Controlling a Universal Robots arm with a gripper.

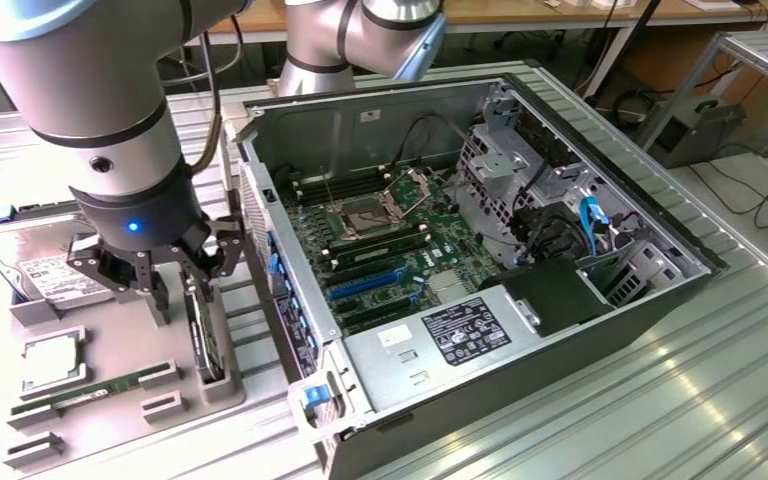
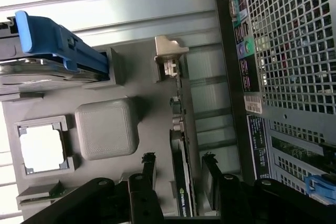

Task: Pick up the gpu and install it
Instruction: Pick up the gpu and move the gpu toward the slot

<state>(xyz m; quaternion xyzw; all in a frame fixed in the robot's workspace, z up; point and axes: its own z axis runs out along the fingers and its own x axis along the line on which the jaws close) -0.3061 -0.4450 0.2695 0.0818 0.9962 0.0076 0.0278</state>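
Note:
The gpu [image 1: 205,338] is a thin black card standing on edge in a slot of the grey holder tray [image 1: 117,335], to the exterior view's left of the open computer case [image 1: 491,260]. My gripper [image 1: 179,292] hangs straight over it, open, one finger on each side of the card's top edge. In the wrist view the gpu [image 2: 180,135] runs edge-on between my gripper's [image 2: 178,159] two black fingers [image 2: 148,167], with a gap on both sides. Its silvery metal end bracket [image 2: 169,55] is at the far end.
The tray also carries a silver hard drive [image 1: 48,272] in a blue caddy [image 2: 52,39], a CPU [image 1: 51,360] and a green memory stick [image 1: 91,392]. The case lies open with its motherboard [image 1: 384,240] and blue slots [image 1: 364,285] exposed. The case's perforated rear panel [image 2: 294,51] stands close beside the gpu.

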